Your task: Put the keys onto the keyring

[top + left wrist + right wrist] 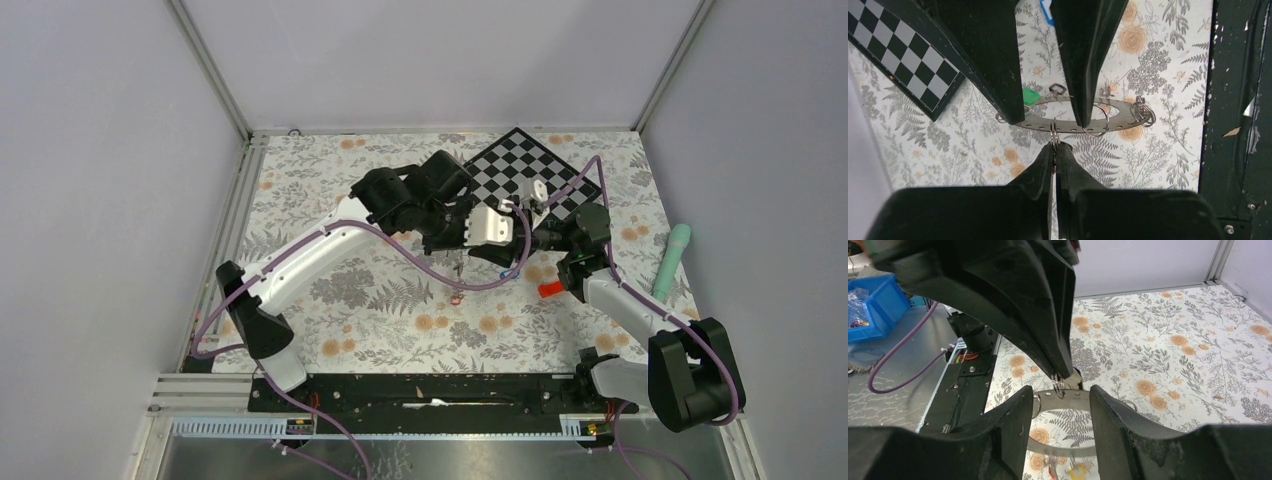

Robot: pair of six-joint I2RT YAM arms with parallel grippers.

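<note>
The keyring (1038, 124), a flat grey ring with small holes round its rim, hangs in the air between both arms. My right gripper (1062, 393) is half open around it, one finger on each side (1018, 415). My left gripper (1054, 145) is shut on a small split ring (1053, 134) threaded through the keyring's near rim. Other split rings (1143, 112) hang from the rim. A green key tag (1031, 96) shows behind it. A yellow tag (1078, 471) and a red one dangle below. In the top view the keyring is hidden between the two grippers (525, 245).
A chequered board (525, 170) lies at the back right. A red block (549, 289) sits beside the right arm. A teal handle (672, 260) lies at the right. Small keys (457, 285) show below the left wrist.
</note>
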